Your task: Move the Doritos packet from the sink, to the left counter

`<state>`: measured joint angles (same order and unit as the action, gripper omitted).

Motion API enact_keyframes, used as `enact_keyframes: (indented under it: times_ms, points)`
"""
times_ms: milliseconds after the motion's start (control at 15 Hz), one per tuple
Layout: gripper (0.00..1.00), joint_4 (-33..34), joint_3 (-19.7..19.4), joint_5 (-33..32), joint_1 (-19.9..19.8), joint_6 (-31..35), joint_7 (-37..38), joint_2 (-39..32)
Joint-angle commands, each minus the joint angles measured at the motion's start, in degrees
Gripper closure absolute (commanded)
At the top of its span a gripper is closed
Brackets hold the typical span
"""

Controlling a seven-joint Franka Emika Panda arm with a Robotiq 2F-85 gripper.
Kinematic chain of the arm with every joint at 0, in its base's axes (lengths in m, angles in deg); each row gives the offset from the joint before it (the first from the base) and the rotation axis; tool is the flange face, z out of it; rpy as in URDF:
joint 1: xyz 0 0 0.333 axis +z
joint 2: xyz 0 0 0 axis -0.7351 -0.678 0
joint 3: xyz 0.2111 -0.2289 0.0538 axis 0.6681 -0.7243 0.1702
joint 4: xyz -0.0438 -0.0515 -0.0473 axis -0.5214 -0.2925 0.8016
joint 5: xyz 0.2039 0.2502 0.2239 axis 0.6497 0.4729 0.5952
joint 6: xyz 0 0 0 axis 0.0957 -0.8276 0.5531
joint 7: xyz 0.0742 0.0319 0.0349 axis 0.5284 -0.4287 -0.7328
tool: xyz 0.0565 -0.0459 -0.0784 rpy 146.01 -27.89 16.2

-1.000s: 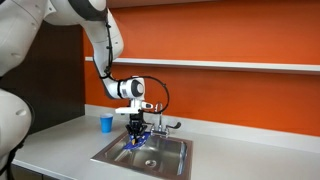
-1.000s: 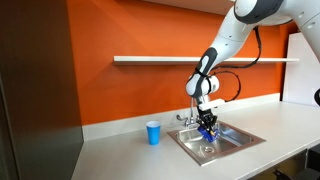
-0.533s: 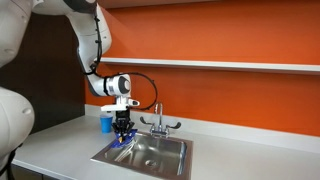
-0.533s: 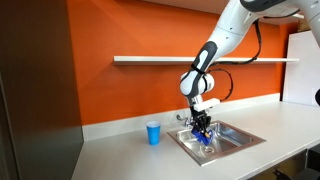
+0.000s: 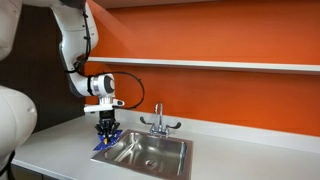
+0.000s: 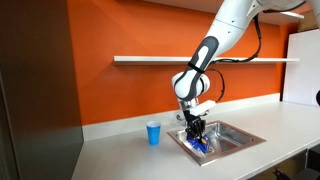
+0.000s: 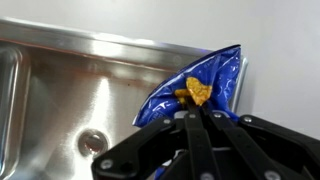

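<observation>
The Doritos packet [image 5: 105,144] is held clenched between the jaws, which are closed on the middle of its face. It hangs at the left rim of the sink [image 5: 152,156], not in the basin. In the wrist view its far corner is seen over the left counter [image 7: 285,40]. Whether it touches the rim cannot be told. The lift-out is judged done. A short carry onto the counter, a set-down and a release are left.
</observation>
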<state>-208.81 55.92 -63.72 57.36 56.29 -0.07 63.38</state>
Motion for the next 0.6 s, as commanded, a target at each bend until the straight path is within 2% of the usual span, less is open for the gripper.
enact_keyframes:
  times_ms: [0,533]
  points:
    - [0.99,-2.0,2.4,-1.1,0.9,-0.8,-1.1,2.4]
    - [0.99,0.1,5.9,-0.6,3.2,-0.9,-2.6,-0.2]
